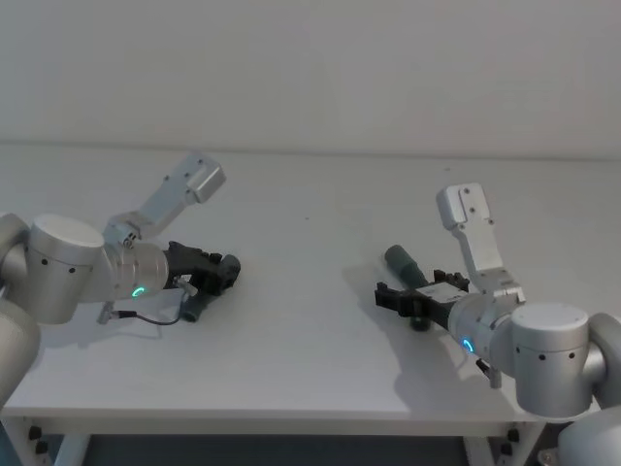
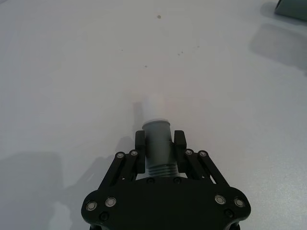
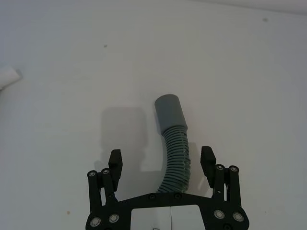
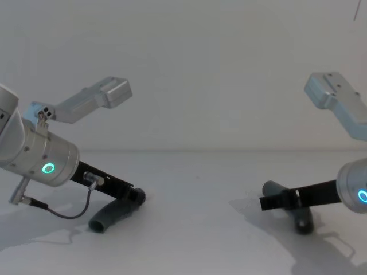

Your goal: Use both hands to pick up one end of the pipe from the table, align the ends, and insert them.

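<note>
Two pipe pieces lie on the white table [image 1: 310,349]. My left gripper [image 1: 221,272] [image 2: 158,143] is shut on the left pipe piece [image 4: 112,215] just behind its end, a grey collar [image 2: 157,136] with a whitish tip [image 2: 154,108] pointing forward. That piece's rear end touches the table. My right gripper [image 1: 393,296] [image 3: 161,157] is open and low, its fingers [image 3: 115,160] standing on either side of the right pipe piece [image 3: 176,158] without touching the ribbed hose. Its wide grey cuff [image 3: 169,111] [image 1: 400,260] points away from the gripper.
A thin grey cable [image 4: 66,211] loops from the left wrist down near the table. A pale wall [image 1: 310,68] rises behind the table's far edge. Bare table surface lies between the two pieces, and the front edge [image 1: 272,416] runs close to the arms.
</note>
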